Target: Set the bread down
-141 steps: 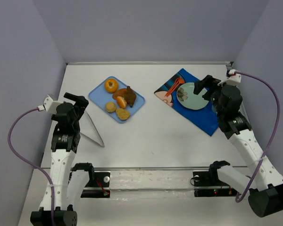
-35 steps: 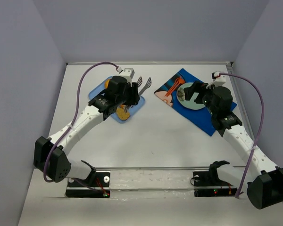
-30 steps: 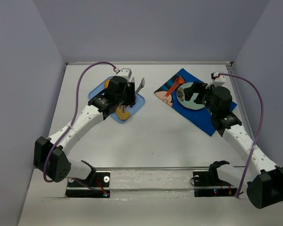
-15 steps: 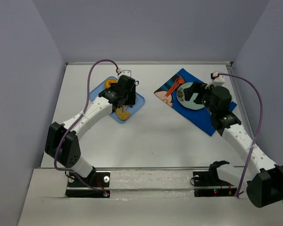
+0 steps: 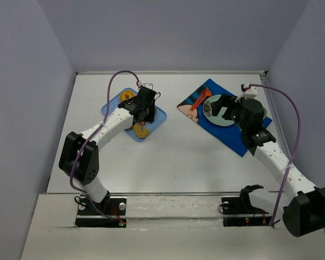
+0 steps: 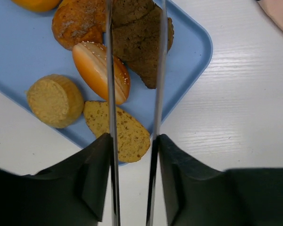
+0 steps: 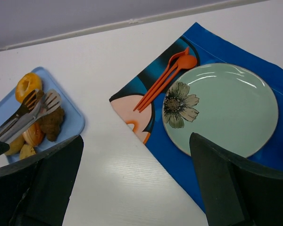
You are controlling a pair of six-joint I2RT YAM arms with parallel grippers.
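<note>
The bread (image 6: 137,42), a dark brown lumpy chunk, lies at the right end of the blue tray (image 6: 188,52). My left gripper (image 6: 133,137) is shut on a pair of metal tongs (image 6: 111,94), whose two blades run forward over the bread, a narrow gap between them. Whether the blades press the bread I cannot tell. From the right wrist view the tong heads (image 7: 40,102) sit at the bread (image 7: 53,123). Over the blue placemat, my right gripper (image 7: 134,141) stands open with nothing between its fingers.
Also on the tray are a glossy roll (image 6: 99,70), a tan round piece (image 6: 54,100), a flat speckled slice (image 6: 120,132) and an orange-yellow ring (image 7: 27,84). A green flowered plate (image 7: 226,113) and orange cutlery (image 7: 167,80) lie on the placemat (image 7: 212,52).
The left arm has reached further over the tray and brought the tongs down from a raised, tilted pose onto the bread. The blades stand closer together. The right arm has barely moved.
</note>
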